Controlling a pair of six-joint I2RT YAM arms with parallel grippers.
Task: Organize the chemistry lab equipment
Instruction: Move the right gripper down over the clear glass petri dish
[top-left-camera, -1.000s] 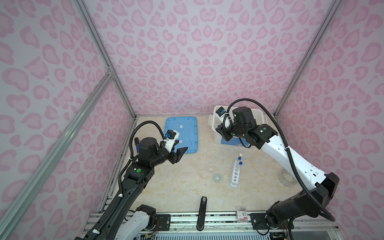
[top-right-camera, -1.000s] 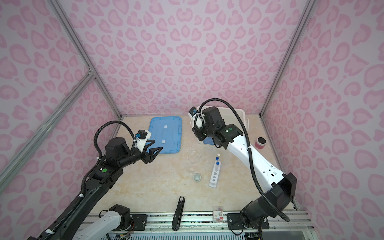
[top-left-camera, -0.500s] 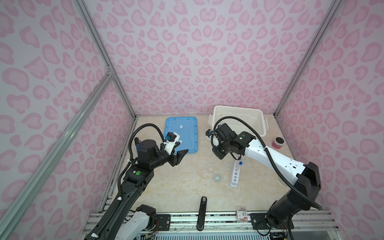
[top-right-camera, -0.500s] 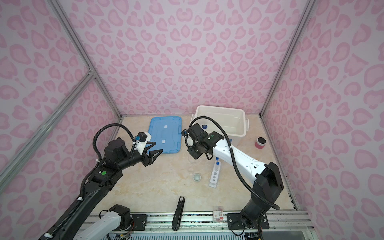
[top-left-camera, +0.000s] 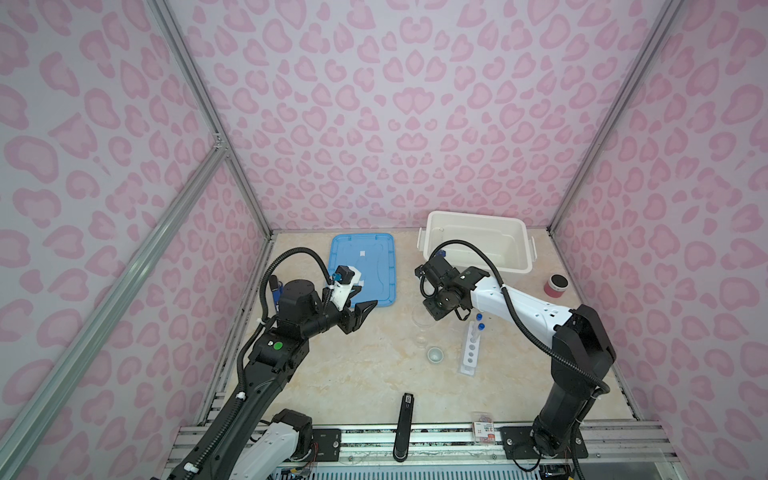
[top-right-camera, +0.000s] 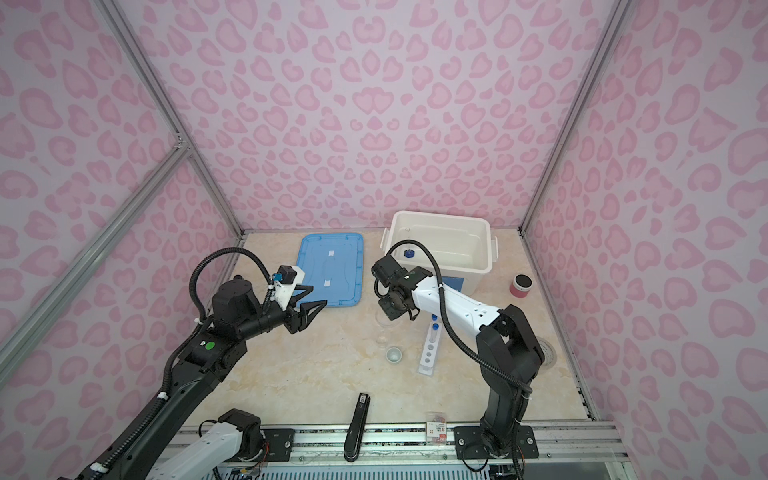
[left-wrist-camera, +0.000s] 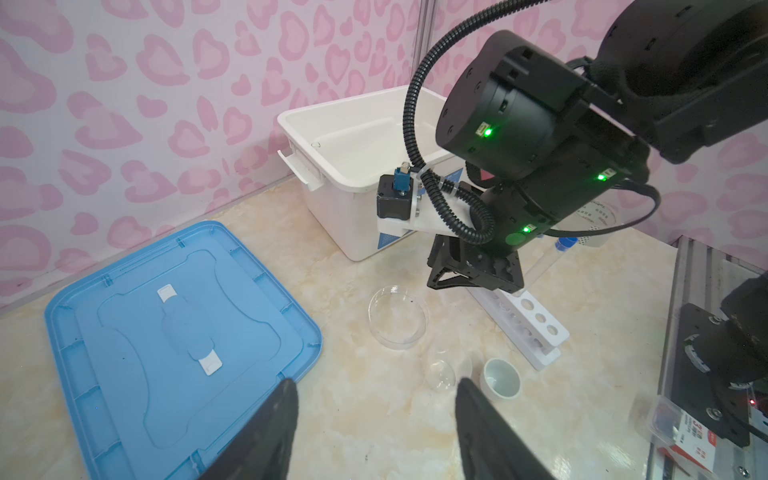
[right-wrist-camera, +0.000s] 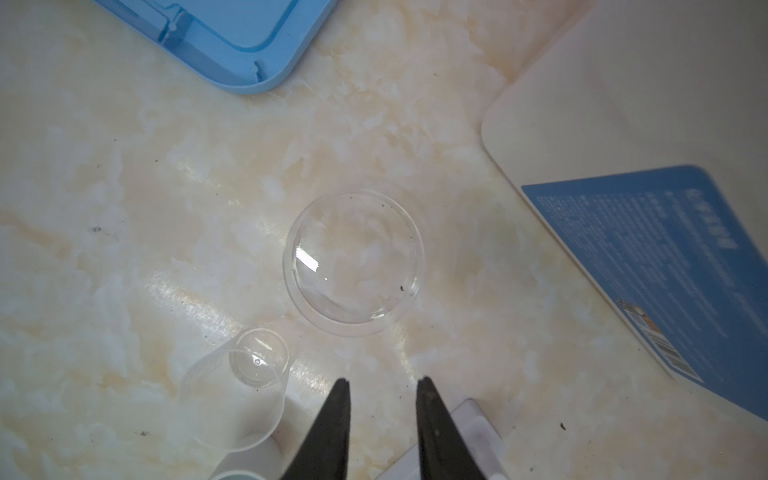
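Pink everywhere: the walls (top-left-camera: 374, 104) carry darker pink heart-like blotches on pale pink. The table (top-left-camera: 353, 386) is cream marble with beige veins. There's the lid (top-left-camera: 365, 266), sky blue, and the bin (top-left-camera: 478, 232), plain white with a blue label (right-wrist-camera: 648, 257). The can (top-left-camera: 555, 286) shows pink under a black top. White rack (top-left-camera: 469, 353), blue caps (top-left-camera: 479, 317), pale cup (top-left-camera: 435, 354), a clear dish (right-wrist-camera: 353, 262). The stick (top-left-camera: 405, 428) is black. Left arm (top-left-camera: 266, 374) black; right arm (top-left-camera: 515, 303) white, then black.

right gripper (right-wrist-camera: 382, 380): jaws slightly apart, nothing between | clear glass dish (right-wrist-camera: 353, 264): just beyond the tips (specks on rim) | small clear beaker (right-wrist-camera: 245, 382): beside dish, apart
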